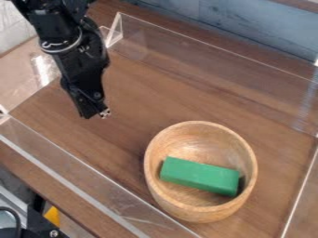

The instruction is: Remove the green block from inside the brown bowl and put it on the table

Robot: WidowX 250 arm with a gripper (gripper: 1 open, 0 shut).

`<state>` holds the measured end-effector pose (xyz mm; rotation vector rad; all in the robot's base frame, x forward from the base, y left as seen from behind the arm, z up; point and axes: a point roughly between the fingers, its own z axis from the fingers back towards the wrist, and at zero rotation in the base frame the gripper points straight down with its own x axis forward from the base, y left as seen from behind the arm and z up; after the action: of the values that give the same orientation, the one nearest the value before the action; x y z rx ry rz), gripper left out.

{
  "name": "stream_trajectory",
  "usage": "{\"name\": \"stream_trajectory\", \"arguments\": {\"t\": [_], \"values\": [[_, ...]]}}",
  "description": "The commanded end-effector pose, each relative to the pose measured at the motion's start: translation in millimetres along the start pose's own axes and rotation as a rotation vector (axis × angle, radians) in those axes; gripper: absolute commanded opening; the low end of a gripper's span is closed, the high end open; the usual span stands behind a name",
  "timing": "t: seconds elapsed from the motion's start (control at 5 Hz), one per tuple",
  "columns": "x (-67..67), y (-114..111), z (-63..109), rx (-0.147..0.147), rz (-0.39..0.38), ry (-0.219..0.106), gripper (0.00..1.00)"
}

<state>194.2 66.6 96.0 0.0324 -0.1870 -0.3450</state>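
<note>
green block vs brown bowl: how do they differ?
Colour: the green block is bright matte green; the brown bowl is light wood with visible grain.
Shape: the block is flat and rectangular; the bowl is round with a thick rim.
Size: the block is much smaller and lies inside the bowl.
Shared: the gripper touches neither.

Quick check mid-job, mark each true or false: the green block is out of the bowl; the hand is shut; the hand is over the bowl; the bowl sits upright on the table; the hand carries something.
1. The green block is out of the brown bowl. False: it lies inside the bowl.
2. The hand is shut. True.
3. The hand is over the bowl. False: it hangs over bare table, up and left of the bowl in the picture.
4. The bowl sits upright on the table. True.
5. The hand carries something. False: nothing is in it.
</note>
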Motion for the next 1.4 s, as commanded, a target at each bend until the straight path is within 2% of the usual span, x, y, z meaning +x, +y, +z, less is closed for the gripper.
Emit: {"name": "stream_trajectory", "arguments": {"t": [0.0,0.2,0.4,0.6,0.8,1.0,1.2], "values": [[8.8,-4.8,20.2,0.003,-0.042,-0.031,1.0],[10.7,-14.7,34.1,-0.014,-0.081,-0.034,1.0],[20.3,-37.4,30.2,-0.037,-0.095,-0.033,1.0],[33.7,-72.6,20.8,-0.065,-0.16,-0.032,1.0],[57.8,-112.4,21.7,-0.098,-0.254,-0.035,1.0],[78.7,-148.8,21.9,-0.118,-0.339,-0.039,1.0],[74.5,-180.3,21.7,-0.154,-0.487,-0.036,1.0]]}}
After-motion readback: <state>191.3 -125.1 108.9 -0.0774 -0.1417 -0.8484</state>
